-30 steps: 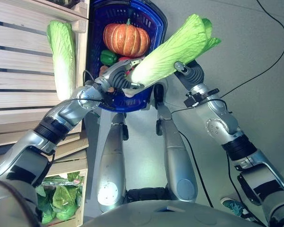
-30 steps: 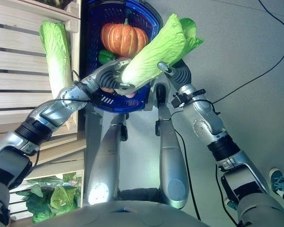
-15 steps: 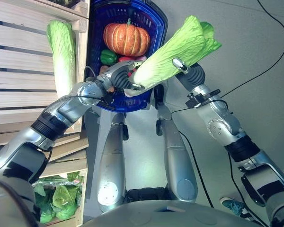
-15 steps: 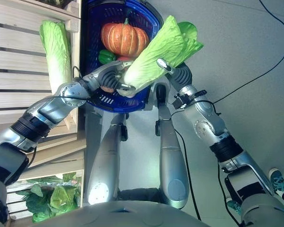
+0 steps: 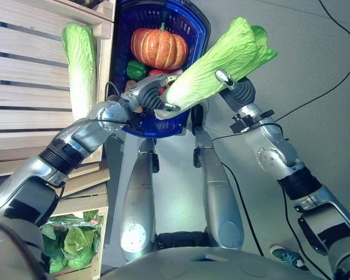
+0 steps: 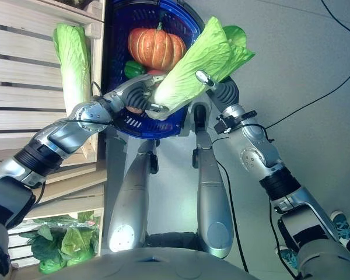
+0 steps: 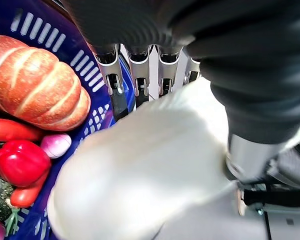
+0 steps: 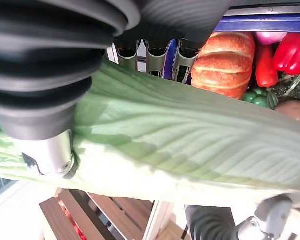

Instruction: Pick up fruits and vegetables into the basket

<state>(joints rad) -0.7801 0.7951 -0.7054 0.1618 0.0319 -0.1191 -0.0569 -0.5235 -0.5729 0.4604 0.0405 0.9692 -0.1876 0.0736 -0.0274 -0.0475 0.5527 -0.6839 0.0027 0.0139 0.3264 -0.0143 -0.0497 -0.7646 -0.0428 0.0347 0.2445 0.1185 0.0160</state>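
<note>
A long napa cabbage (image 5: 216,67) hangs slantwise over the near rim of the blue basket (image 5: 201,26), held by both hands. My left hand (image 5: 146,96) is shut on its white stem end (image 7: 150,170), its fingers (image 7: 140,75) curled behind it. My right hand (image 5: 236,90) is shut on the green leafy end (image 8: 190,145). Inside the basket lie an orange pumpkin (image 5: 158,48), a green pepper (image 5: 135,70), a red pepper (image 7: 17,162) and smaller vegetables.
A second napa cabbage (image 5: 80,70) lies flat in the wooden slatted crate (image 5: 29,76) to the left of the basket. A lower crate holds leafy lettuce (image 5: 76,242). Grey floor (image 5: 315,52) lies open to the right.
The camera has shifted slightly. Both hands still hold the cabbage in nearly the same place over the basket's near rim.
</note>
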